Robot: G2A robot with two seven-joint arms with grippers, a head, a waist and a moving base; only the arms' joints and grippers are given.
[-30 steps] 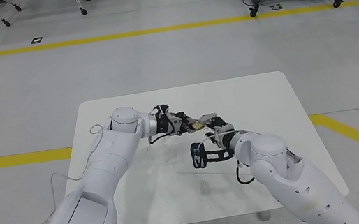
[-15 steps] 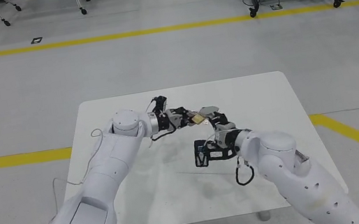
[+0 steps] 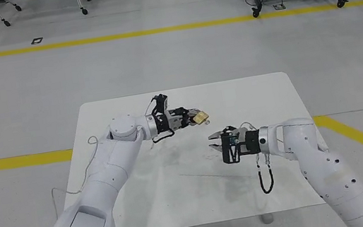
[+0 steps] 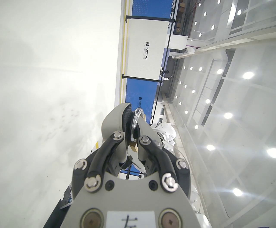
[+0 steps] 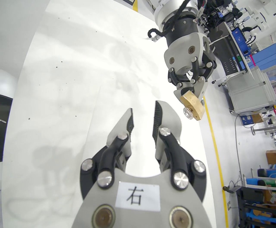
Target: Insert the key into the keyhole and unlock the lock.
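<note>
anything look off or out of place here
Nothing damaged or spilled. One oddity: the padlock hangs tilted above the table, clamped in the left gripper, with what looks like the key sticking out of its keyhole and nothing holding it. The right gripper is open, empty and apart from it.

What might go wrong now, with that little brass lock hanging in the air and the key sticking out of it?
1. The left gripper pinches the lock by its shackle, above the table; it may swing or slip.
2. The right gripper is open and apart, so only the lock itself holds the key; it might fall out.
</note>
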